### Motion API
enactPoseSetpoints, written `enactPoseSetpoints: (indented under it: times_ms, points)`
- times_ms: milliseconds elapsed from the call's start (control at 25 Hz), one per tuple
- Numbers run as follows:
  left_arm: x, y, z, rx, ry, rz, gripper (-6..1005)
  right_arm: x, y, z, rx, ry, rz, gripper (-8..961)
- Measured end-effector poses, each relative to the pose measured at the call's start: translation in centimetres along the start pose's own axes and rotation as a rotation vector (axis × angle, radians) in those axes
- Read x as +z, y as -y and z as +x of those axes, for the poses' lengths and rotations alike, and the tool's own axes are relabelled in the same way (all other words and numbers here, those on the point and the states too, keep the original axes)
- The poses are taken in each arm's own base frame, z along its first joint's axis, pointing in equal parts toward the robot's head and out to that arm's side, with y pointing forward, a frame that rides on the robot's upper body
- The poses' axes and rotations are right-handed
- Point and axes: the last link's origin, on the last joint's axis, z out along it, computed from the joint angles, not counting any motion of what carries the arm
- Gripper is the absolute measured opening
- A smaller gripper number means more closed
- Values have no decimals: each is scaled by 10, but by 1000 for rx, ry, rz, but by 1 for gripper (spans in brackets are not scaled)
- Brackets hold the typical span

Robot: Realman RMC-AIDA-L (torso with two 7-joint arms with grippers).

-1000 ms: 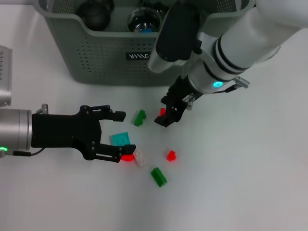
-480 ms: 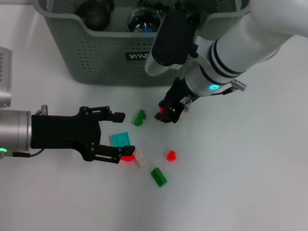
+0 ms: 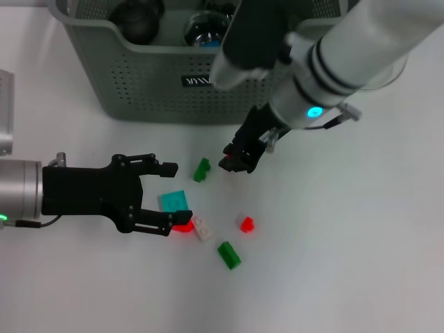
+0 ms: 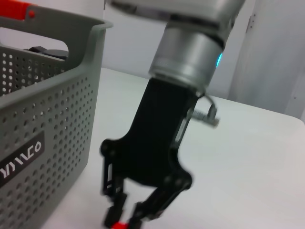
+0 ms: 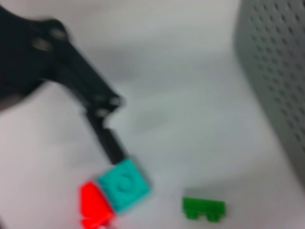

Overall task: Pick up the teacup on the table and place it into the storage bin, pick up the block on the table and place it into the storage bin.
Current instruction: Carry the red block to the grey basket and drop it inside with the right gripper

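You are carrying out the block step: the right gripper (image 3: 236,161), fingers clamped on a small red block (image 4: 117,224), is hanging near the storage bin (image 3: 139,76) and needs lifting over its rim, while the left gripper (image 3: 166,194), fingers apart, is hovering around the teal block (image 3: 173,200).

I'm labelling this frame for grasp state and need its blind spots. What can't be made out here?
- Right gripper: head view, fingers hide most of the red block; grip unclear.
- The same block: left wrist view, cut by the edge.
- Storage bin contents: head view, cropped by the edge and the right arm.
- Left gripper: right wrist view, blurred.
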Motion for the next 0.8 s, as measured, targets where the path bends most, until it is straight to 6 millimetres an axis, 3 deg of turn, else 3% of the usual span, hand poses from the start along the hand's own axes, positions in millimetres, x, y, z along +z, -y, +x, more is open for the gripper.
enactPoseSetpoints:
  times_ms: [160,400,520,560,680,800]
  points:
    - [-4,0,-1,-6,-2,6,887,-45,-3,-12,13,26,-79,209]
    - [-5,-1,-2,-7,-1,8,887,-149,-2,-40,56,192,-116,230]
    - [-4,0,-1,-3,-2,7,887,-193,8,-53,110,309,-51,241]
    - [-4,0,-1,-2,-2,6,887,-208,20,-60,163,361,24,244]
    - [-4,0,1,2,-6,2,887,-214,36,-65,212,384,130,255]
    - [-3,1,3,4,-10,1,887,-202,57,-68,259,358,247,266]
